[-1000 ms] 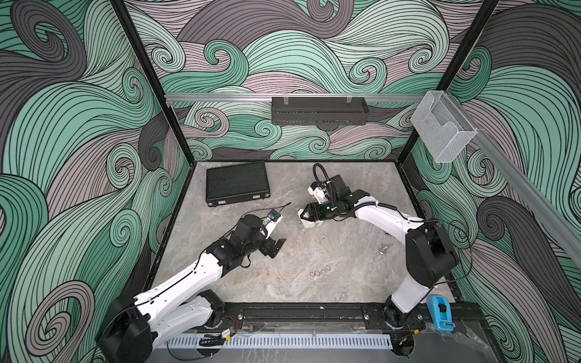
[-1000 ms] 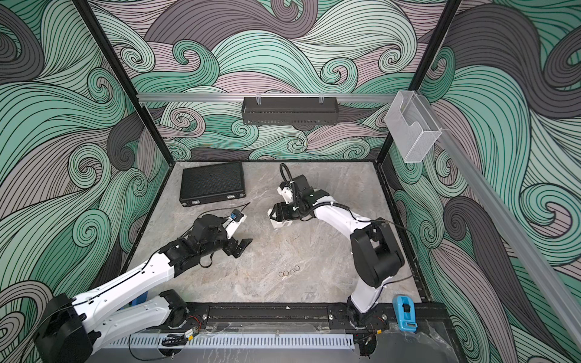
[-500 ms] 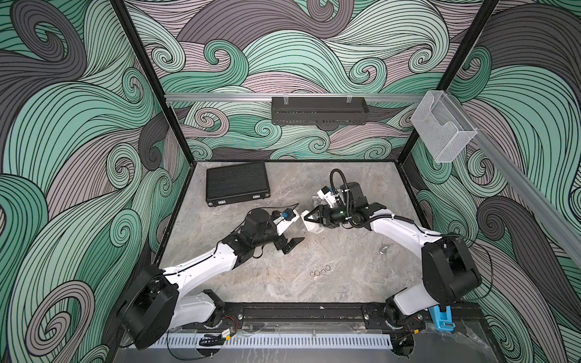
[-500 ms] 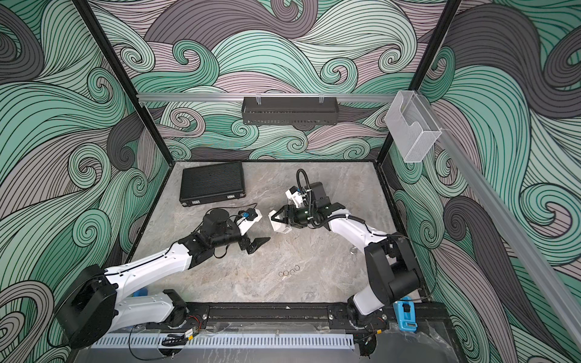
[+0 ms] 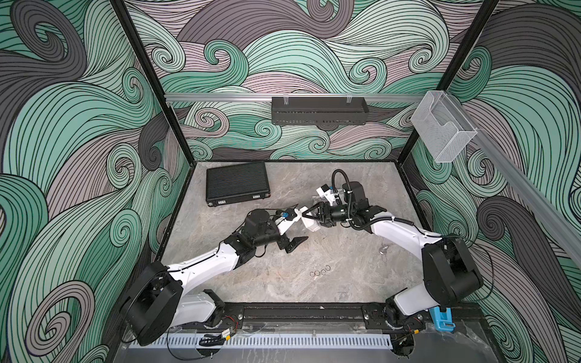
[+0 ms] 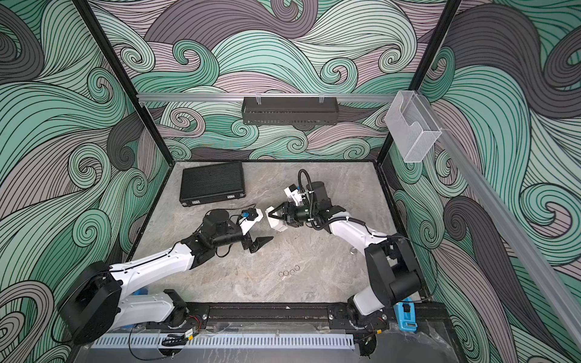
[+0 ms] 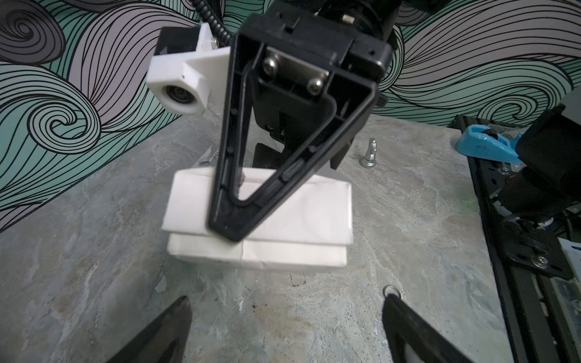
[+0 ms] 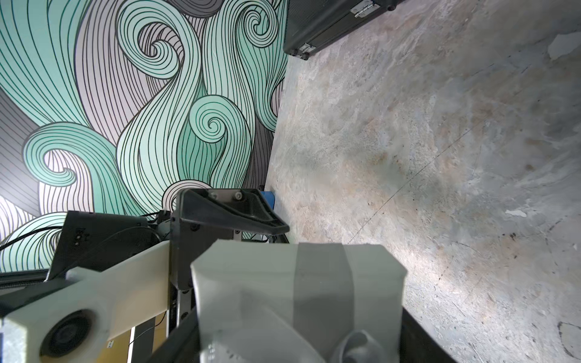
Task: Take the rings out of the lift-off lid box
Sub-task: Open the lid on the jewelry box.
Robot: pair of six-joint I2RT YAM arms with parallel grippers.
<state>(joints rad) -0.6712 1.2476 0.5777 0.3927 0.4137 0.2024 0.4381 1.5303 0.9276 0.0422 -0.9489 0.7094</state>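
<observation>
My right gripper (image 5: 312, 219) (image 8: 298, 333) is shut on the white lift-off lid box (image 5: 309, 223) (image 6: 276, 222) (image 7: 308, 213) (image 8: 298, 283) and holds it tilted above the middle of the table, its lid on. One black finger (image 7: 226, 188) lies across the box's broad face. My left gripper (image 5: 295, 234) (image 6: 259, 234) (image 7: 284, 309) stands open just left of the box, with nothing between its fingers. Four thin silvery rings (image 5: 320, 272) (image 6: 288, 272) lie in a row on the table nearer the front.
A closed black case (image 5: 237, 185) (image 6: 212, 184) (image 8: 330, 19) lies at the back left of the table. A small silver metal piece (image 5: 383, 250) (image 6: 353, 251) (image 7: 369, 155) stands to the right of the box. A blue tool (image 5: 441, 320) (image 7: 484, 146) sits by the front right rail.
My left gripper has reached to the right, up close to the box. The right arm has swung its elbow forward while the box stayed in about the same place.
</observation>
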